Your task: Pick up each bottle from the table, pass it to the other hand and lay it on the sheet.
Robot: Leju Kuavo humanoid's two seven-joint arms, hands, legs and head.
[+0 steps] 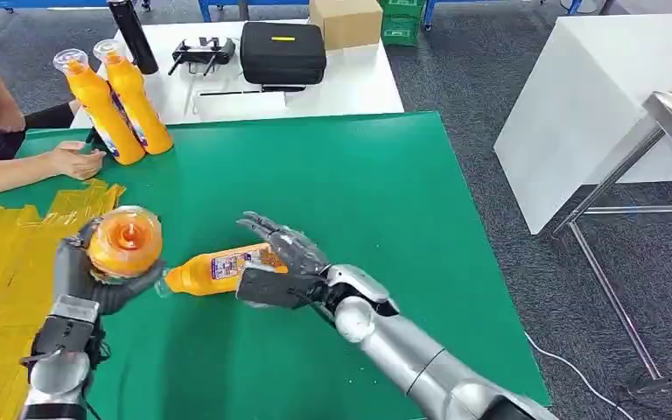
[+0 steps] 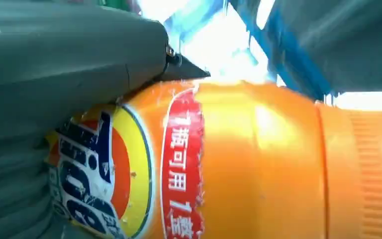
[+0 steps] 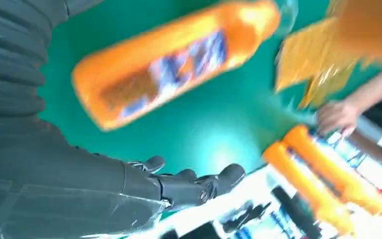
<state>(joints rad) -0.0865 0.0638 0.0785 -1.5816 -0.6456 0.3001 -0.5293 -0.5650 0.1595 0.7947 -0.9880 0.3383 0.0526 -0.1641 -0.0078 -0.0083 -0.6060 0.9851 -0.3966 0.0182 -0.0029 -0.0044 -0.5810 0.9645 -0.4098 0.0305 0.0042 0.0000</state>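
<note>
Bottle in the left hand (image 1: pixel 124 242): orange, held upright above the near-left part of the green table (image 1: pixel 385 192), its capped top turned toward the head camera. The left hand (image 1: pixel 83 284) grips it from below and behind, fingers wrapped round the body. The left wrist view adds what the head view cannot: the label at close range, a blue, yellow and red logo and a red band with white characters, with the thick grey thumb (image 2: pixel 79 55) pressed along the bottle's side. Lying bottle (image 1: pixel 214 269): on its side on the green surface, neck pointing toward the left hand, far end just beside the right hand (image 1: pixel 280 262). In the head view the right hand's fingers are spread over that end, and contact cannot be told there. The right wrist view shows the dark fingertips (image 3: pixel 229 175) apart and clear of the bottle, holding nothing. Yellow sheet (image 1: pixel 9 262): crumpled, on the table's left side, partly under the left arm. Two more orange bottles (image 1: pixel 114 101) stand upright at the far-left corner; a person's hand (image 1: pixel 74 160) rests just beside their bases. Behind, a white table (image 1: pixel 350 83) carries a black case (image 1: pixel 283 51), a cardboard box (image 1: pixel 346 21) and a controller (image 1: pixel 201 52).
</note>
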